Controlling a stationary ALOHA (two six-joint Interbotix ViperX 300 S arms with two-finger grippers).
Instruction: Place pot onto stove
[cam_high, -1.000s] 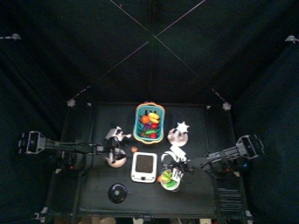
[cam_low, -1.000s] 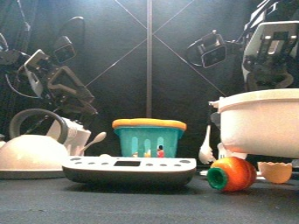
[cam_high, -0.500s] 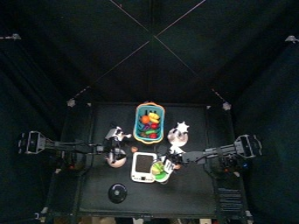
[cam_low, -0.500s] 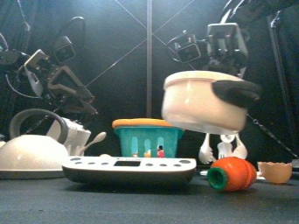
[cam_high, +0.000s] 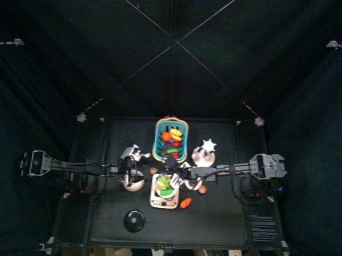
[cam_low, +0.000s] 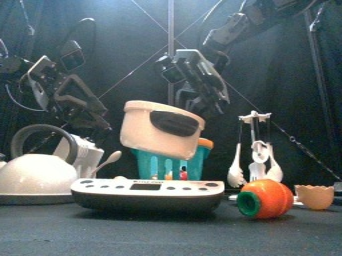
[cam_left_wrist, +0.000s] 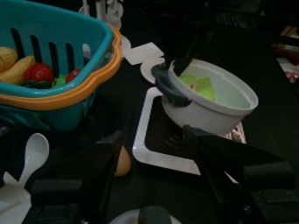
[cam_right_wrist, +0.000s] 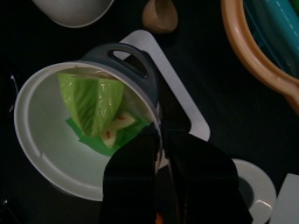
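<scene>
Pot (cam_low: 160, 128) hangs tilted in the air above the stove (cam_low: 147, 195) in the front view, its base clear of the slab, with the teal basket (cam_low: 181, 160) just behind it. The right claw (cam_low: 191, 80) grips the pot's rim from above; in the right wrist view its jaws are clamped on the rim (cam_right_wrist: 158, 131), one inside and one outside the wall. The pot (cam_right_wrist: 87, 109) is pale outside with a grey handle, and green leafy pieces lie inside it.

From the left wrist view, the pot (cam_left_wrist: 211, 94) sits over the white stove (cam_left_wrist: 176, 144), leaning, with the basket (cam_left_wrist: 52, 66) of fruit beside it. The left claw (cam_left_wrist: 163, 171) hangs with its jaws spread apart and nothing between them.

From above, the pot (cam_high: 166, 185) is over the stove (cam_high: 166, 198) near the table's (cam_high: 227, 225) middle front, and the basket (cam_high: 171, 139) lies at 12 o'clock from it. The right claw (cam_high: 187, 180) reaches in from 3 o'clock, and the left claw (cam_high: 138, 170) rests at 9 o'clock of the stove. A dark round disc (cam_high: 134, 221) lies at 7 o'clock from the stove.

In the front view a white kettle (cam_low: 34, 175) stands at the left, and an orange and green toy (cam_low: 265, 198) rests on the table at the right.
</scene>
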